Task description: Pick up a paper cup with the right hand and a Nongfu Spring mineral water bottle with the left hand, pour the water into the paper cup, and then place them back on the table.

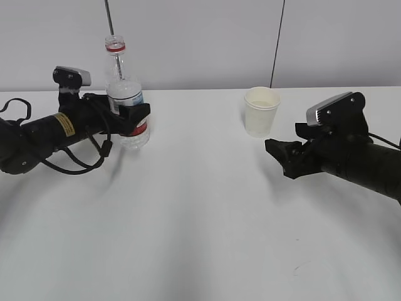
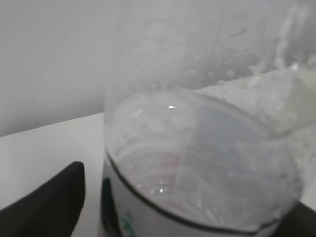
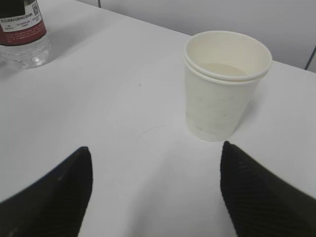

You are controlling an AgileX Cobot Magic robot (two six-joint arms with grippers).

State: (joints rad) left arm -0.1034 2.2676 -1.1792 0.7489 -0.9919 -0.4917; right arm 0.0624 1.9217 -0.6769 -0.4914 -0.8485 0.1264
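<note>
Exterior view: paper cup [image 1: 261, 111] upright on the white table [image 1: 200, 238], right of centre, pale liquid low inside, nothing touching it. Just beside and in front, right hand [image 1: 283, 157] lying low, claw spread wide and empty, fingertips [image 3: 59, 192] apart from the cup's base. Well apart on the left, Nongfu Spring mineral water bottle [image 1: 125, 94] upright, capless, base on the table, left hand open around it at the label.

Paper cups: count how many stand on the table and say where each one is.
1. The paper cup stands upright on the table, just ahead of the open right gripper. Its doubled rim suggests a second cup may be nested inside.
</note>
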